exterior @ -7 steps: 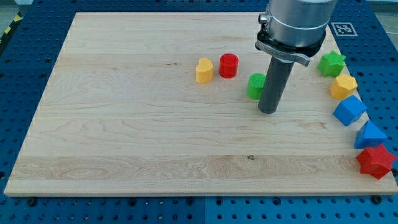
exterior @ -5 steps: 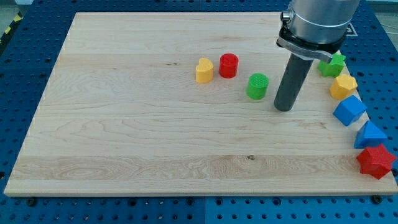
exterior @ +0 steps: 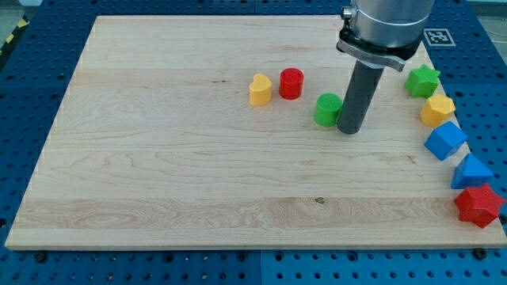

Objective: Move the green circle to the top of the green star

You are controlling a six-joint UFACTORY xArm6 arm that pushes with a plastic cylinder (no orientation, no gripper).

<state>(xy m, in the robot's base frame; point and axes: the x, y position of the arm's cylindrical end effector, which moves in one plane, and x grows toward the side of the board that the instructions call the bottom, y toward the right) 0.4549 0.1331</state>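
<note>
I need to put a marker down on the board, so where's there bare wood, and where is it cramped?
Bare wood: everything left of the yellow heart, and the bottom strip. Crowded: the middle, where my tip sits right of the green circle near the red cylinder, and the right edge, green star down to red star.

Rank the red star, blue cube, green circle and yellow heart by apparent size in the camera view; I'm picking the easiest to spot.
1. red star, though it sits nearest the view's bottom, which may inflate it
2. blue cube
3. green circle and yellow heart: too alike to rank; my tip partly hides the circle.
</note>
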